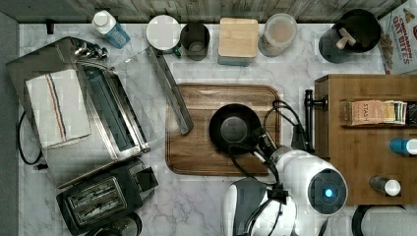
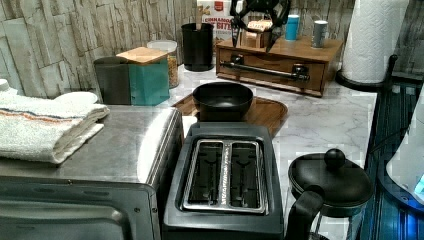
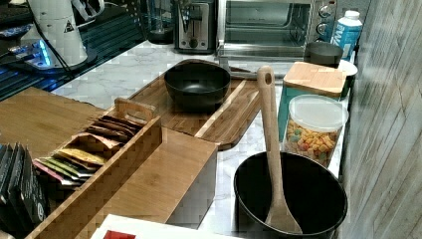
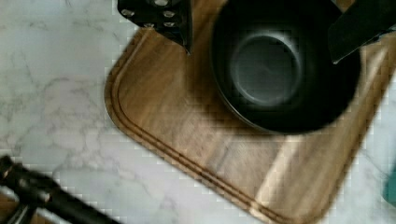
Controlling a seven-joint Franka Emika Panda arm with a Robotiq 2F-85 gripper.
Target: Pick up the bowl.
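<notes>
The black bowl [image 1: 235, 129] stands upright on a wooden board [image 1: 196, 152] in the middle of the marble counter. It is seen from the side as the bowl [image 2: 222, 100] and the bowl [image 3: 197, 84], and nothing is inside it. My gripper [image 4: 261, 23] hangs above the bowl [image 4: 280, 70], open, with one finger [image 4: 163, 18] off the rim on one side and the other finger over the opposite rim. It is clear of the bowl. In the top view the gripper [image 1: 263, 140] shows by the bowl's lower right edge.
A large black pot with a wooden utensil [image 3: 288, 199] stands at the back. A wooden tea box [image 1: 364, 147] lies at the top view's right, an open toaster oven [image 1: 98, 113] and toaster [image 1: 103, 196] at its left. Canisters [image 1: 238, 42] line the wall. A French press sits near.
</notes>
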